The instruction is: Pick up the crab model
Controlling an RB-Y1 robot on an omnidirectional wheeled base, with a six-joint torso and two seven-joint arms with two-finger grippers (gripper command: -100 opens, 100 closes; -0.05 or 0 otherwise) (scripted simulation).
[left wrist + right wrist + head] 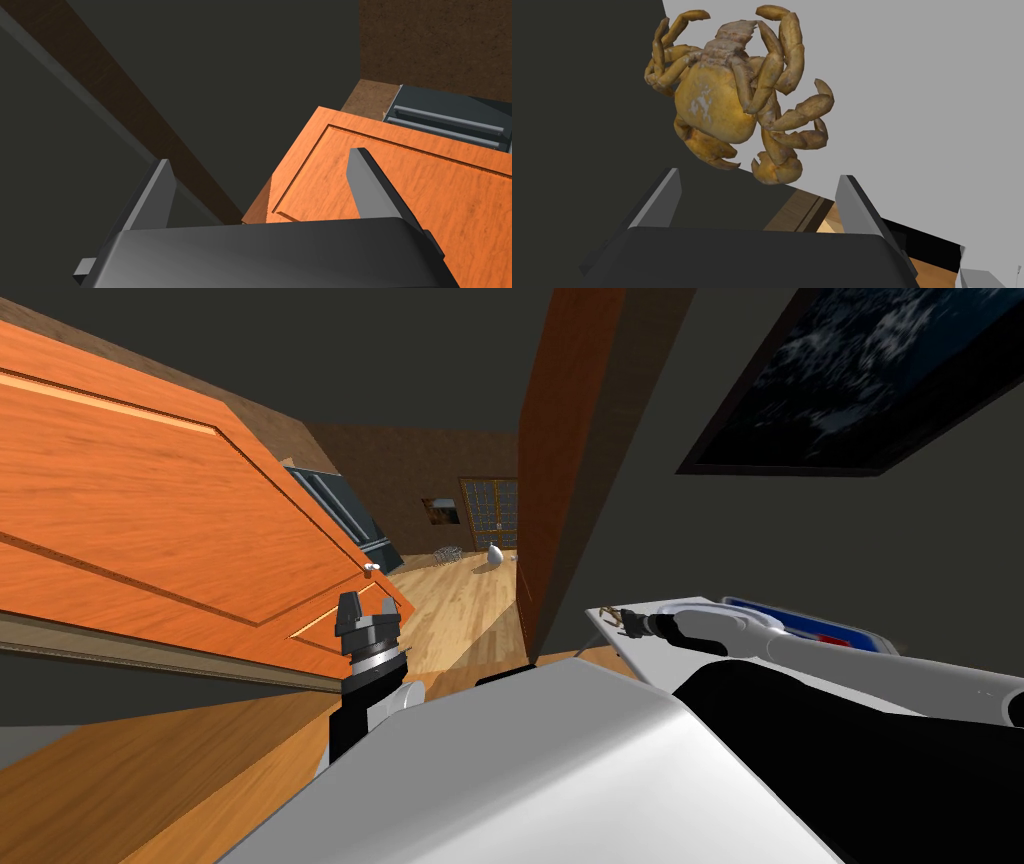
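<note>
While my right gripper [758,173] hovers with its fingers apart, the crab model [727,100] lies just beyond their tips at the edge of the light grey table [922,90] (legs curled, touching neither blade). My left gripper [260,155], likewise spread, faces the orange door [425,190].

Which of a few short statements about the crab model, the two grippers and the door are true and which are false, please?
1. The right gripper is open and not gripping the crab model. True.
2. The crab model lies in the middle of the table. False: it sits at a corner of the white table.
3. The left gripper holds something. False: it is open and empty, raised near the orange door.
4. The crab model is yellow-brown with curled legs. True.
</note>
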